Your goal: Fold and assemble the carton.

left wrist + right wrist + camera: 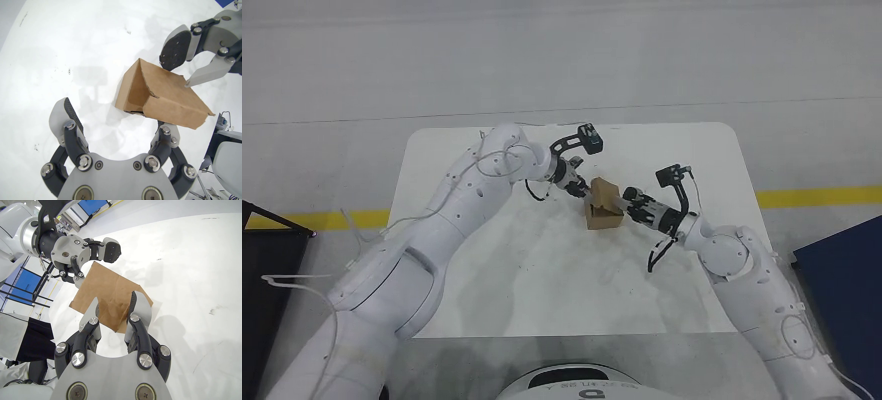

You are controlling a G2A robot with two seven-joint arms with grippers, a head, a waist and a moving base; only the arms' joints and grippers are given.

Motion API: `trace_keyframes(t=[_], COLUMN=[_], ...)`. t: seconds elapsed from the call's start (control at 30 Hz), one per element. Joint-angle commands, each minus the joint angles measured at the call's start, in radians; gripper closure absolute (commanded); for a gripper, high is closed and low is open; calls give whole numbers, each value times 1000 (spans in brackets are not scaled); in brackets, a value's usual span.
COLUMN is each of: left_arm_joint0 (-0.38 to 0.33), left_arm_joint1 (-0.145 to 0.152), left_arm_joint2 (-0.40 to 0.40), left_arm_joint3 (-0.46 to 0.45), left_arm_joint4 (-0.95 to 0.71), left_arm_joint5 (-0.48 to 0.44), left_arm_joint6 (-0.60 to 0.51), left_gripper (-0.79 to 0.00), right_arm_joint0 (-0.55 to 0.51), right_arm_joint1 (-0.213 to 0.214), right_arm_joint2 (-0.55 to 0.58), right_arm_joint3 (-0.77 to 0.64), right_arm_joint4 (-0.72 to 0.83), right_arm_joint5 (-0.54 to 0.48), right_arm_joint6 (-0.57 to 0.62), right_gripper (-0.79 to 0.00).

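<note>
A brown cardboard carton (602, 212) stands partly folded near the middle of the white table (542, 280), one end open and a long flap (175, 111) sticking out. My left gripper (115, 115) is open beside the open end. One of its fingers (162, 130) sits under the flap, the other stands free. My right gripper (114, 298) is open at the opposite side. Its fingertips (135, 300) straddle the edge of the carton's top panel (111, 289). In the top view the left gripper (577, 187) and right gripper (629, 204) flank the carton.
The table is bare white with a few scuff marks (212, 311). Blue panels and black frames (22, 289) stand beyond the table's edge. A yellow floor line (812, 195) runs beneath the table.
</note>
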Motion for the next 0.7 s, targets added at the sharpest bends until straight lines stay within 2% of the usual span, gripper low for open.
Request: trace_keyframes(t=[0.0,0.13,0.23,0.27,0.3,0.4,0.43,0.57,0.67], left_arm_joint0=[-6,-19,-23,-22,-22,-20,-18,8,56], left_arm_joint1=[-3,-3,9,14,21,45,55,105,149], left_arm_joint2=[2,-7,-36,-51,-66,-115,-135,-231,-312], left_arm_joint3=[13,42,65,73,81,101,108,122,105], left_arm_joint4=[0,6,-6,-18,-29,-52,-62,-91,-120], left_arm_joint5=[-1,9,2,-7,-18,-45,-51,-91,-130], left_arm_joint6=[-1,9,39,55,65,94,109,193,258], left_gripper=[-785,-785,-785,-785,-785,-785,-785,-785,-785], right_arm_joint0=[3,-20,-72,-90,-107,-142,-146,-122,-97], right_arm_joint1=[1,6,12,14,16,17,15,6,-1], right_arm_joint2=[3,44,71,76,77,51,33,-37,-85], right_arm_joint3=[-4,-55,-163,-205,-245,-347,-366,-368,-367], right_arm_joint4=[-26,-153,-263,-294,-333,-460,-498,-578,-620], right_arm_joint5=[8,51,71,73,83,116,133,198,232], right_arm_joint6=[-13,-133,-191,-200,-205,-201,-200,-170,-135], right_gripper=[-357,-348,-382,-508,-585,-714,-723,-680,-690])
